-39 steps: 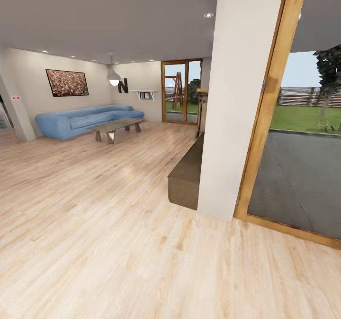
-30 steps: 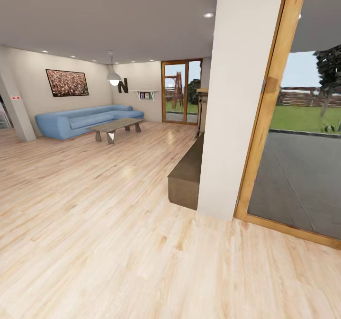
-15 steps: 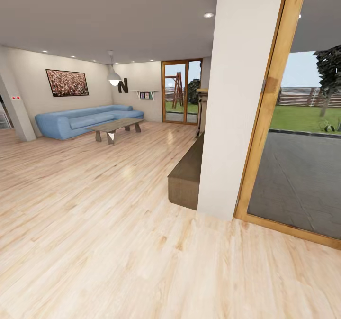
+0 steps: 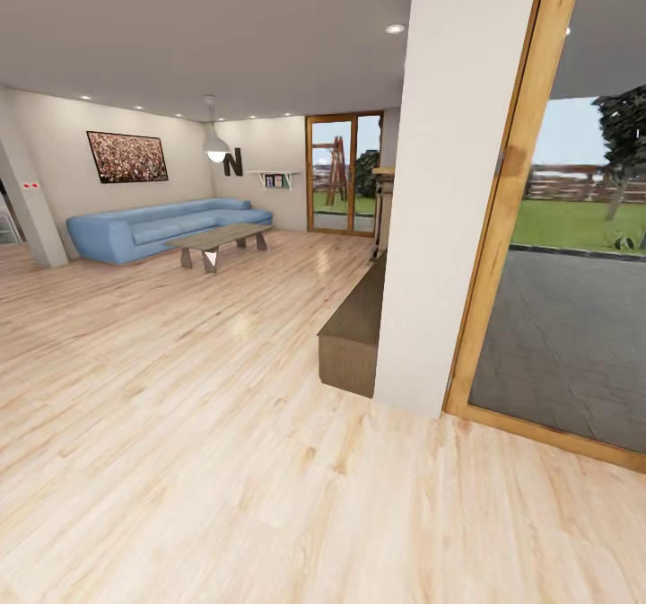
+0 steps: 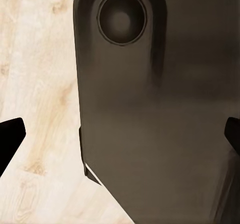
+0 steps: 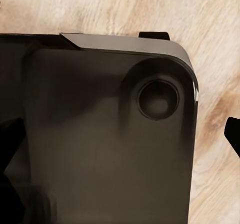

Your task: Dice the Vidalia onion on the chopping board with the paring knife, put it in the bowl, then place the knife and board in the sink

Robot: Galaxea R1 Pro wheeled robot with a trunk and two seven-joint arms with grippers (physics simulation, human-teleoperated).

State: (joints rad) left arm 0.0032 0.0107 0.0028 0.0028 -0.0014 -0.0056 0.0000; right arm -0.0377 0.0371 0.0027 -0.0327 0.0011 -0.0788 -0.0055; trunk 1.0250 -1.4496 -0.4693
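A living room is seen from the head view: a pale wooden floor, a blue sofa against the far wall, a low coffee table before it, and a white pillar beside a wood-framed glass door. In both wrist views, a dark robot body panel is seen above the floor. The left pincer and right pincer are held spread open, with 2 dark fingertips at opposite picture edges, nothing between them.

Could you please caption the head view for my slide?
Living room with blue sofa, coffee table, wooden floor and white pillar.

L tool open, R tool open
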